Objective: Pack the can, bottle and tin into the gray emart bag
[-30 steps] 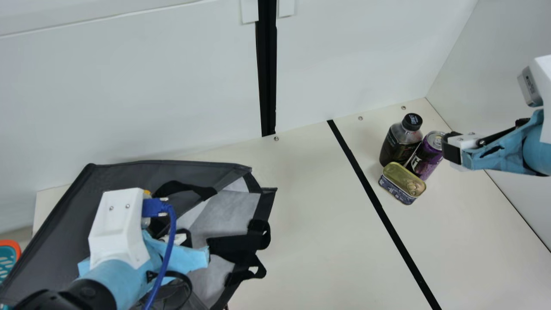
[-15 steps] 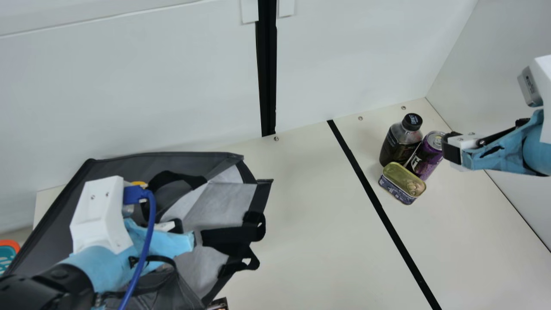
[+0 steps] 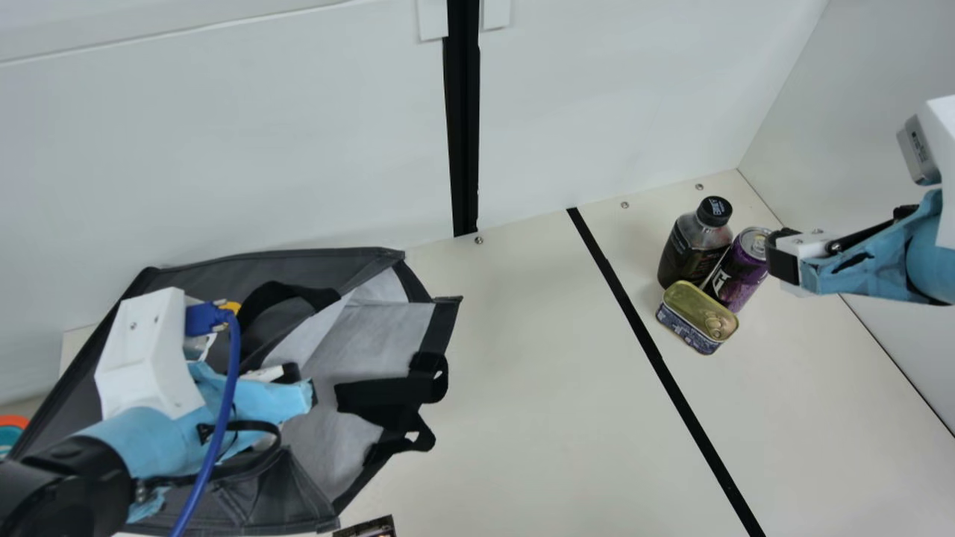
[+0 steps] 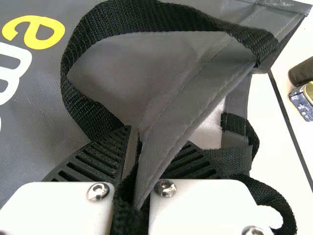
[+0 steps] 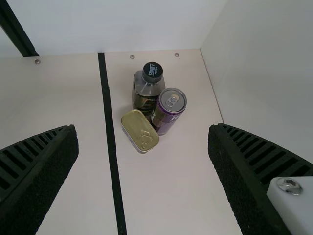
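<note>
At the main view's left, my left gripper [image 3: 302,384] is at the gray emart bag [image 3: 358,261], which lies with its mouth toward the right. In the left wrist view my left gripper [image 4: 137,147] is shut on the bag's edge, with black handle strap between the fingers too. My right gripper [image 3: 780,257] is at the main view's right, beside the purple can [image 3: 736,276]. Near the can are the dark bottle [image 3: 690,250], upright, and the gold-lidded tin [image 3: 694,313], lying flat. In the right wrist view my right gripper [image 5: 142,129] stands open.
A black strip [image 3: 642,328] crosses the table [image 3: 522,418] between bag and items. White walls stand behind and at the right. A small dark printed object [image 3: 369,527] is at the front edge, an orange-rimmed item [image 3: 11,429] at the far left.
My left arm has moved left and toward the back wall, drawing the bag with it. More of the dark printed object shows at the front. My right arm has not moved.
</note>
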You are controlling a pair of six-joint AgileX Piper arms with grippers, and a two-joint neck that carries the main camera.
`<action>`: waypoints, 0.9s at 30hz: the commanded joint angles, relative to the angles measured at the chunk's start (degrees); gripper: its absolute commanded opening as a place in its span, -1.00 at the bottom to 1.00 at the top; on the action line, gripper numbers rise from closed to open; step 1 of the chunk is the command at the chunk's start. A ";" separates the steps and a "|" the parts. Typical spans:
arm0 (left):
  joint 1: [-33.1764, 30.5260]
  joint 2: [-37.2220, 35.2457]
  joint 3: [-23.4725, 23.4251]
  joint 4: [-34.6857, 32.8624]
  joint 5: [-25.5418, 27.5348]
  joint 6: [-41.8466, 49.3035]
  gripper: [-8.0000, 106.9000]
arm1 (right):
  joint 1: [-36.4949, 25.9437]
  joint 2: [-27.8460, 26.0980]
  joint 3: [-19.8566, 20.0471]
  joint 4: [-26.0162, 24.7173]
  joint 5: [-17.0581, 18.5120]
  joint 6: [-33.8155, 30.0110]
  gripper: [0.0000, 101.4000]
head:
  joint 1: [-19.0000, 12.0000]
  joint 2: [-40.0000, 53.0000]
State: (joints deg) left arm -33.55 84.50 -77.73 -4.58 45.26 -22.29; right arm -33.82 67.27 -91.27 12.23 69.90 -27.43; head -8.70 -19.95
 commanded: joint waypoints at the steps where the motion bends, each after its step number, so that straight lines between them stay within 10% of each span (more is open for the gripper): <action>1: 0.00 0.00 0.00 0.00 0.00 0.00 -0.68 | 0.00 0.00 0.00 0.00 0.00 0.00 0.79 | -1.30 -0.05; 27: 0.00 0.00 0.00 0.00 0.01 0.00 -0.68 | 0.00 0.00 0.00 0.11 0.00 0.00 0.79 | -1.30 -0.05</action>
State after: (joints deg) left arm -33.55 84.50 -77.73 -4.58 45.27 -22.28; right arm -33.82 67.27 -91.27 12.33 69.90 -27.43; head -8.70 -19.86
